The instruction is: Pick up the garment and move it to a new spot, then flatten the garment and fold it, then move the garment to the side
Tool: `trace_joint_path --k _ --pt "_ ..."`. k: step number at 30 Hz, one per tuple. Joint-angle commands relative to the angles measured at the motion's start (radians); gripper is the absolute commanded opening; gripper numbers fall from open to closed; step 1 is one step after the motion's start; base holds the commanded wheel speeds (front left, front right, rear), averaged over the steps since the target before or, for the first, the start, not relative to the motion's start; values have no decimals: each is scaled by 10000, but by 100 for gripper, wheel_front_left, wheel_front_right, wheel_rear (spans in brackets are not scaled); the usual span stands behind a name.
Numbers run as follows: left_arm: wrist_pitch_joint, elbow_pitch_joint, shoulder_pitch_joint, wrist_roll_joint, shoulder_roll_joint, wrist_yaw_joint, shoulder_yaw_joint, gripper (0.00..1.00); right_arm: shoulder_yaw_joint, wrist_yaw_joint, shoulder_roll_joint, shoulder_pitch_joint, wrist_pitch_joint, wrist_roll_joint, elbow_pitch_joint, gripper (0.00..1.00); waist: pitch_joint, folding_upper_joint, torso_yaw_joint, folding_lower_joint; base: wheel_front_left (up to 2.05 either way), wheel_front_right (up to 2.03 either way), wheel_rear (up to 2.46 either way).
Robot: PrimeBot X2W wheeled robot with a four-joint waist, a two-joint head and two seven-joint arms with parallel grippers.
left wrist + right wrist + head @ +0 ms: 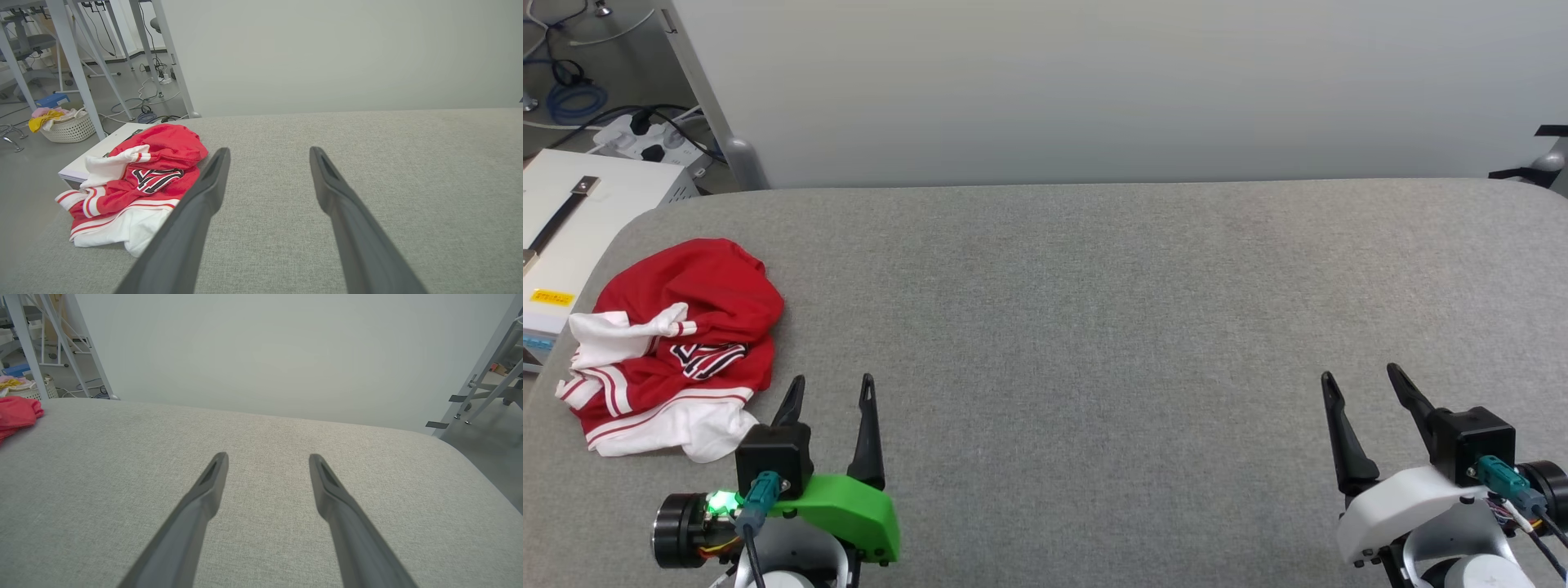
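Observation:
The garment (678, 343) lies crumpled in a heap near the left edge of the grey table (1094, 310), red with white sleeves and striped trim, a bit of black lettering showing. My left gripper (832, 385) stands open just right of the heap and slightly nearer, touching nothing. In the left wrist view the garment (139, 179) sits left of my open left gripper (269, 153). My right gripper (1364, 377) is open at the lower right, far from the garment. The right wrist view has my right gripper (267, 457) over bare table and a red edge of the garment (16, 414) at far left.
A white box (572, 220) with a black strap stands off the table's left edge, cables and a power strip (645, 139) behind it. A pale wall (1094, 82) runs behind the table. A laundry basket (67, 124) and metal frame legs (73, 61) stand on the floor to the left.

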Motion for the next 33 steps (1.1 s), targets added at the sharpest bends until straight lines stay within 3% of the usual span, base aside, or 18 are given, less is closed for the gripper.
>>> trace_joint_path --k 1,33 --pt "-96 -49 -9 -61 -5 90 -35 100 -50 -1 2 20 -114 117 -89 100 -1 -1 -2 0 0 0 0" --pt "-761 -178 158 -266 -16 390 -359 100 -187 -2 5 349 -770 997 -393 100 -61 -1 13 0 0 0 0"
